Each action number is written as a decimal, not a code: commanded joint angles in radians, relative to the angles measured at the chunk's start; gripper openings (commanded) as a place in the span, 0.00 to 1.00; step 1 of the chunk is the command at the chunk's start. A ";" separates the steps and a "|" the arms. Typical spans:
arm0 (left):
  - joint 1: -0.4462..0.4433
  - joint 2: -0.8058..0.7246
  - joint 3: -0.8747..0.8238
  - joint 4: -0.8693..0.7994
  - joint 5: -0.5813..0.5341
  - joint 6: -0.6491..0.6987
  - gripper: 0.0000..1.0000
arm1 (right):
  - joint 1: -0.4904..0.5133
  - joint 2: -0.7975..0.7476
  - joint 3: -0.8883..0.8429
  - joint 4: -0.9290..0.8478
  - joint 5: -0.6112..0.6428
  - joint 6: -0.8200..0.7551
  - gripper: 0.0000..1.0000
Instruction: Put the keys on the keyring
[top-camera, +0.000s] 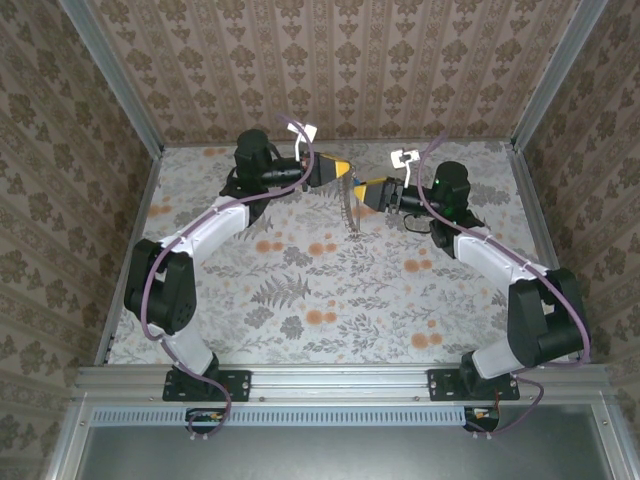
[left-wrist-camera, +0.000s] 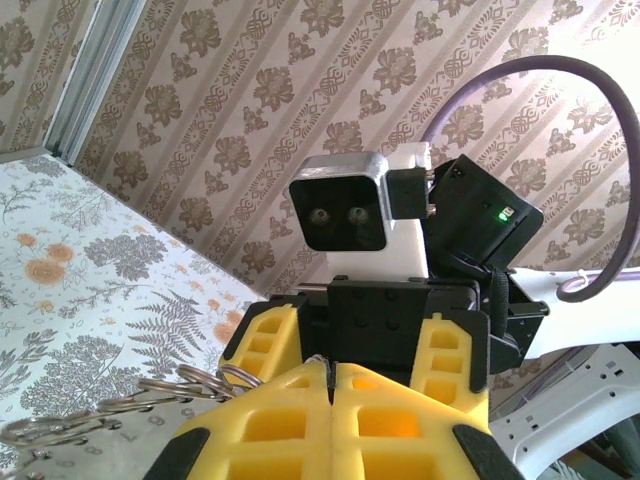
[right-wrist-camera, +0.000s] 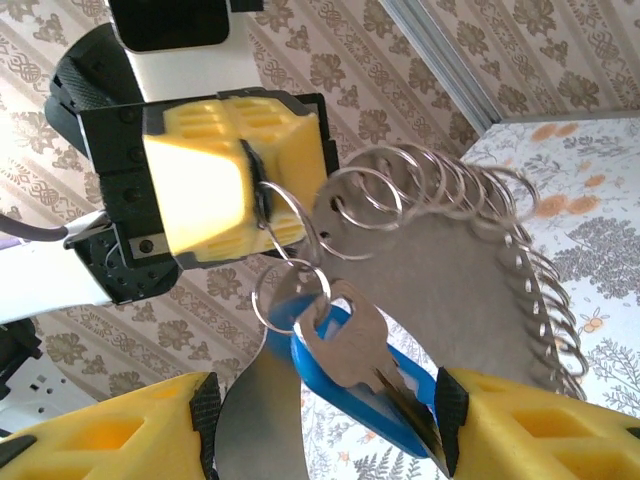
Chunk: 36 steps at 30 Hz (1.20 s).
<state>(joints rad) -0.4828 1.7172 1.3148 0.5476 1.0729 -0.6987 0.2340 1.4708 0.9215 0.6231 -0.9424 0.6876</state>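
Above, left gripper (right-wrist-camera: 255, 195) pinching the keyring (right-wrist-camera: 545, 310), fingers pressed together, loop curving to lower right over floral table (right-wrist-camera: 600, 190), the keys (right-wrist-camera: 350, 350) between part-spread fingers of right gripper (right-wrist-camera: 325, 415), grip unclear, wallpapered wall (right-wrist-camera: 450, 60) behind.

Walls (top-camera: 330, 60): beige-brown damask wallpaper in vertical stripes, across the top and down both sides of the top view. Aluminium posts (top-camera: 110, 75) run diagonally in the upper corners. Tabletop (top-camera: 330, 290): pale grey floral print with orange blooms and fern leaves, evenly lit. Aluminium rail (top-camera: 340, 380) along the bottom, slotted strip (top-camera: 340, 415) beneath it, dark panel (top-camera: 340, 455) at the bottom edge.
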 joint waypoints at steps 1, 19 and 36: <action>0.005 -0.042 0.000 0.065 0.010 -0.014 0.00 | -0.005 -0.027 -0.009 0.009 0.013 -0.011 0.61; 0.006 -0.046 0.001 0.066 0.030 -0.015 0.00 | -0.047 -0.073 -0.015 -0.033 0.080 -0.020 0.63; 0.006 -0.044 0.008 0.066 0.028 -0.019 0.00 | 0.025 -0.025 -0.009 -0.032 0.053 -0.032 0.59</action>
<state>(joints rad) -0.4828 1.7077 1.3136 0.5560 1.0805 -0.7044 0.2432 1.4292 0.9081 0.5949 -0.8825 0.6811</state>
